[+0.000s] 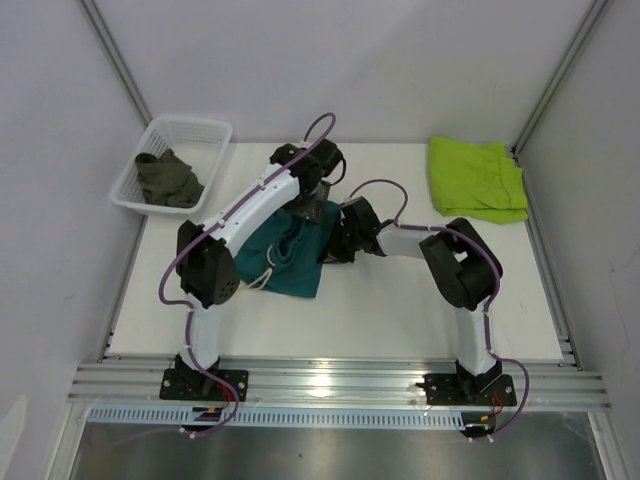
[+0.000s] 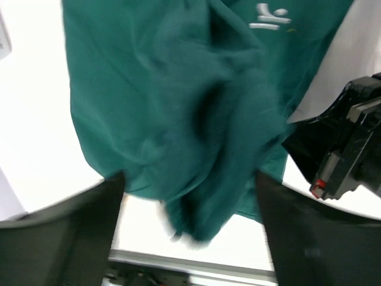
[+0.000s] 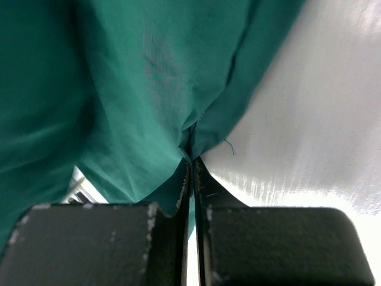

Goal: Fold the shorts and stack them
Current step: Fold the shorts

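Teal shorts (image 1: 285,255) lie mid-way across the table (image 1: 400,310). Right tool (image 3: 191,164) pinches 1 edge tight. Left tool (image 2: 189,179) gapes wide over the cloth and should grip the matching corner before both fold evenly.

I read the teal shorts (image 1: 285,255) as plain, apart from a small white logo (image 2: 271,16) and a cream drawstring (image 1: 265,278). The lime-green shorts (image 1: 475,178) and the dark olive shorts (image 1: 168,180) are plain too. The basket (image 1: 195,122) is white lattice and the tabletop (image 1: 400,310) is white. My left end effector (image 2: 189,179) and right end effector (image 3: 191,164) are black.
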Motion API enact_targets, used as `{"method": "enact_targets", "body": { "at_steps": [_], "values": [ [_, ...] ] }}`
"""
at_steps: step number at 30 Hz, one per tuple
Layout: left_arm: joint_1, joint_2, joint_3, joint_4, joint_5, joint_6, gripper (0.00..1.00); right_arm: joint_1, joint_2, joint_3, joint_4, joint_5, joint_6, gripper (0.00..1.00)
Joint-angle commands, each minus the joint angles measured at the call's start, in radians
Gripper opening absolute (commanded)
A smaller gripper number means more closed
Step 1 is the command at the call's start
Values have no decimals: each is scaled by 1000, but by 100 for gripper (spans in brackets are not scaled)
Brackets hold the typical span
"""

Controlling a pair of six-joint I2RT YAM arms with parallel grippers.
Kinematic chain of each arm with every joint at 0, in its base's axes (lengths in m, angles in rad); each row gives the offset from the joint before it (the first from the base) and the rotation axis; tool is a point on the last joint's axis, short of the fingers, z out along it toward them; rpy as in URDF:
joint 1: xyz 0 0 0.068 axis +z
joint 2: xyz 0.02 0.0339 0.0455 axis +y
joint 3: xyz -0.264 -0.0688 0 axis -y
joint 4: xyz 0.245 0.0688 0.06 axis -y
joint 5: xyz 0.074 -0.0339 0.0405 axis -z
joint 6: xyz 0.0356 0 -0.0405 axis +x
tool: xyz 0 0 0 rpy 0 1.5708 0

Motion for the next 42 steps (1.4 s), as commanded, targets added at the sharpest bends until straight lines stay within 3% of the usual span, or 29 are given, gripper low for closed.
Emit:
{"method": "enact_targets", "body": {
  "at_steps": [1, 2, 3, 9, 14, 16, 24, 29, 30, 33, 35, 38, 39, 41, 42],
  "values": [
    [-2, -44, -10, 65, 50, -6, 94, -17, -5, -30, -45, 47, -19, 0],
    [-1, -70, -27, 89, 88, 11, 99, -18, -5, -32, -45, 47, -18, 0],
    [5, -77, -38, 111, 163, 13, 99, -23, -5, -35, -45, 47, -16, 0],
    [43, -108, -29, 140, 281, -29, 99, -38, -13, -44, -43, 47, -15, 0],
    [172, -235, -199, 295, 557, -111, 99, -64, -43, -67, -58, 54, -27, 1],
    [229, -289, -240, 343, 570, -105, 99, -77, -63, -78, -72, 60, -45, 6],
    [384, -329, -359, 367, 587, -116, 99, -156, -183, -60, -172, 109, -139, 60],
    [459, -357, -480, 451, 651, -115, 99, -208, -244, -76, -197, 85, -182, 77],
    [467, -357, -486, 458, 657, -104, 99, -219, -256, -89, -184, 65, -183, 88],
    [493, -354, -533, 484, 691, -85, 99, -216, -290, -98, -160, 31, -190, 99],
    [519, -363, -563, 507, 734, -92, 99, -199, -309, -72, -163, 45, -193, 98],
    [521, -416, -642, 586, 804, -104, 99, -186, -312, -12, -161, 39, -191, 87],
    [519, -448, -655, 597, 823, -108, 99, -183, -304, 5, -157, 28, -188, 71],
    [504, -485, -720, 643, 869, -133, 99, -178, -274, 38, -125, -39, -174, 60],
    [496, -531, -740, 666, 884, -145, 99, -175, -260, 61, -106, -70, -147, 47]
  ]
}}
